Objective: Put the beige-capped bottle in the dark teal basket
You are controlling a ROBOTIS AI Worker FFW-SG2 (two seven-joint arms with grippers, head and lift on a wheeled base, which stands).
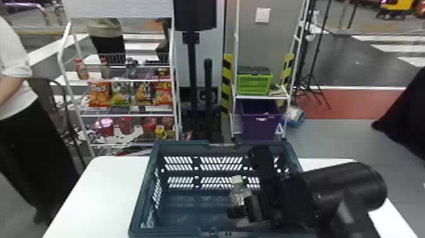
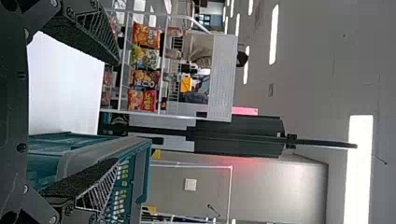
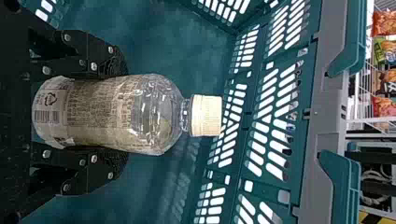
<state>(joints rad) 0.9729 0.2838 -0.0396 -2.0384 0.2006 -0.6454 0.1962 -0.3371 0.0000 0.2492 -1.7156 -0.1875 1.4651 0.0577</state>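
From where I stand, the right pincer (image 3: pixel 116 112) is closed around the lower body of the beige-capped bottle (image 3: pixel 154 93), one finger on each side. That grip leaves the neck and cap (image 3: pixel 206 115) free, and the bottle is tilted well over, cap toward the basket's far wall. It is inside the dark teal basket (image 1: pixel 186 145), within the walls, which should catch it if it tips on release. I can't tell whether its base touches the bottom. The basket sits on the white surface (image 1: pixel 104 183), open side up to receive it. The left pincer (image 2: pixel 116 112) is empty, fingers spread, near the basket.
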